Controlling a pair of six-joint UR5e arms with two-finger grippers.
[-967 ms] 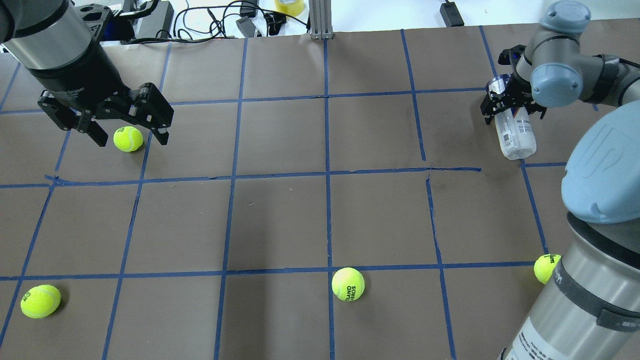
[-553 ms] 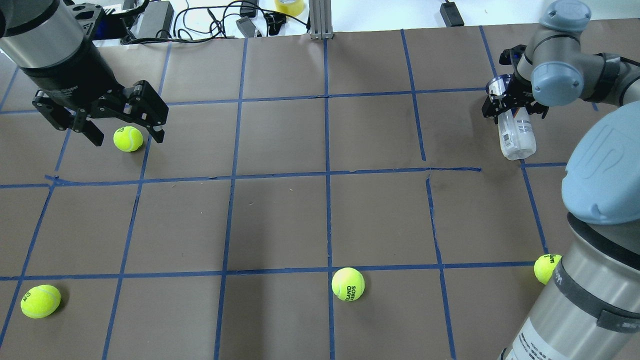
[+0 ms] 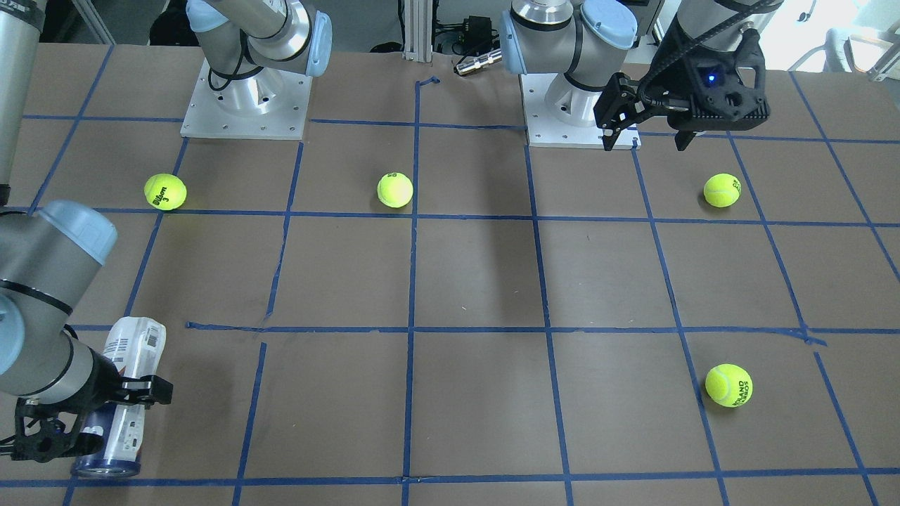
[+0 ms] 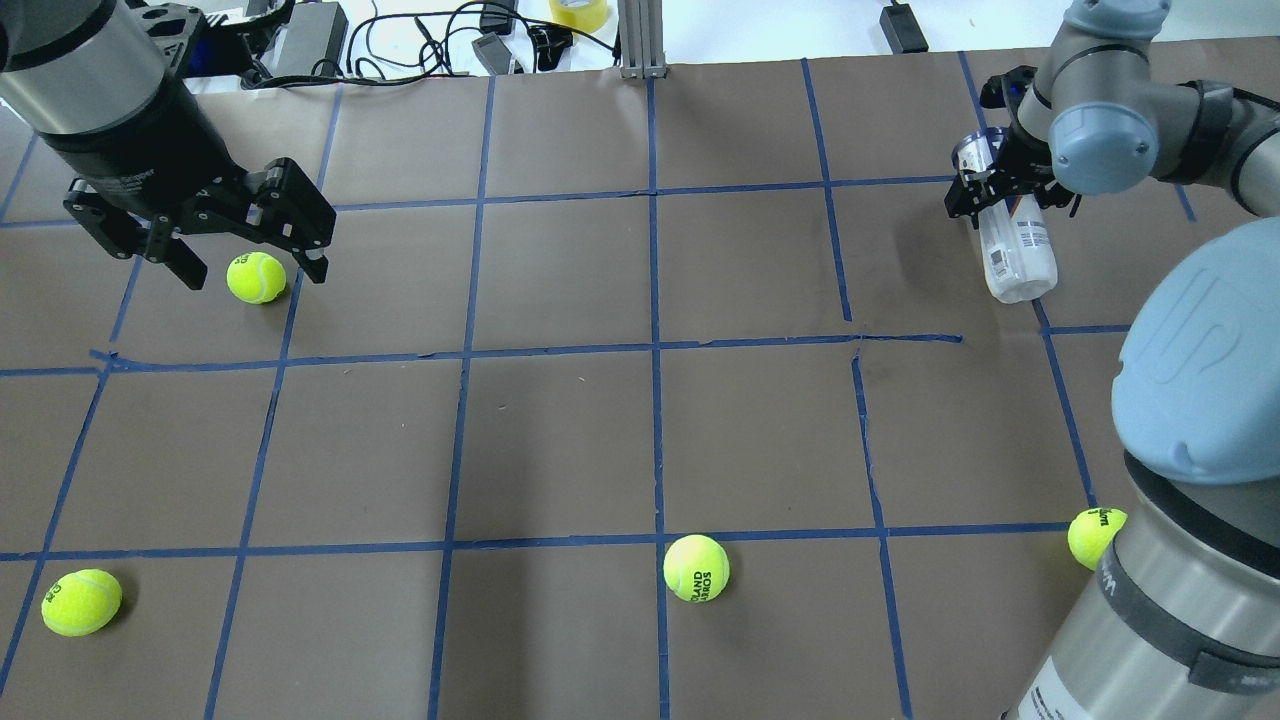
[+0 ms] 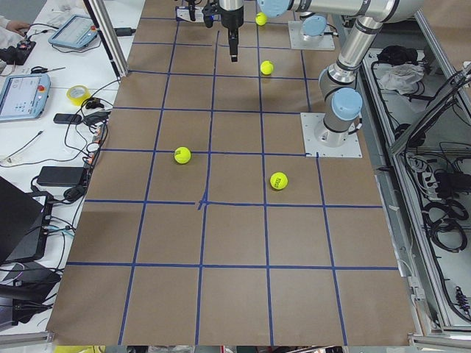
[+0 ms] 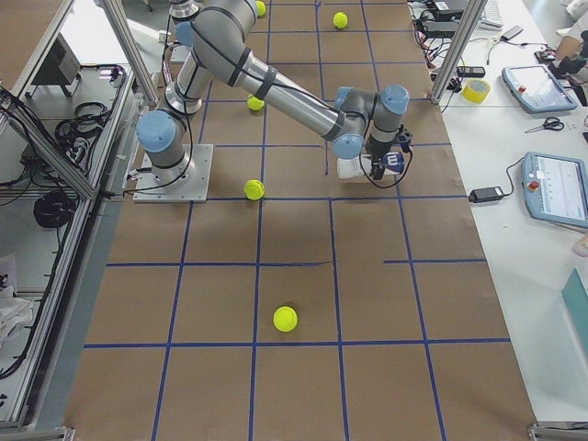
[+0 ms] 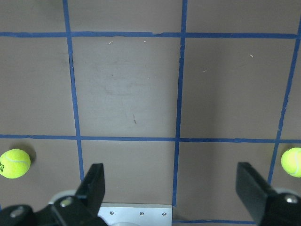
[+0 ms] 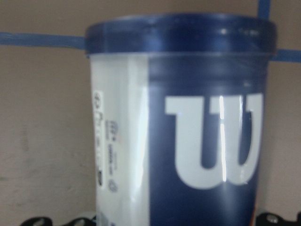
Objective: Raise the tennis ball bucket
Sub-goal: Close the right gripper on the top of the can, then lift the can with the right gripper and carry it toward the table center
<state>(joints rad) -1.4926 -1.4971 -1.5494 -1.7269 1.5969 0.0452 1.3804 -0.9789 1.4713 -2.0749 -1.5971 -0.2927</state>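
Note:
The tennis ball bucket (image 4: pixel 1018 255) is a clear can with a white and navy label and a dark blue rim, at the table's far right. My right gripper (image 4: pixel 1003 192) is shut on it near the rim end and holds it tilted, seemingly just off the paper. The bucket also shows in the front-facing view (image 3: pixel 133 351), with the right gripper (image 3: pixel 105 407) around it. In the right wrist view the bucket (image 8: pixel 188 132) fills the frame, white "W" showing. My left gripper (image 4: pixel 256 258) is open and empty high above bare table between two tennis balls.
Loose tennis balls lie at front left (image 4: pixel 80 602), front middle (image 4: pixel 696 568) and beside my right arm's base (image 4: pixel 1095 535). Cables and a tape roll (image 4: pixel 578 12) lie beyond the far edge. The brown paper table (image 4: pixel 560 440) has a blue tape grid.
My right gripper has moved the bucket a little toward the far edge and left, apparently upward. My left gripper shifted slightly toward the far left early on, then stayed still and open.

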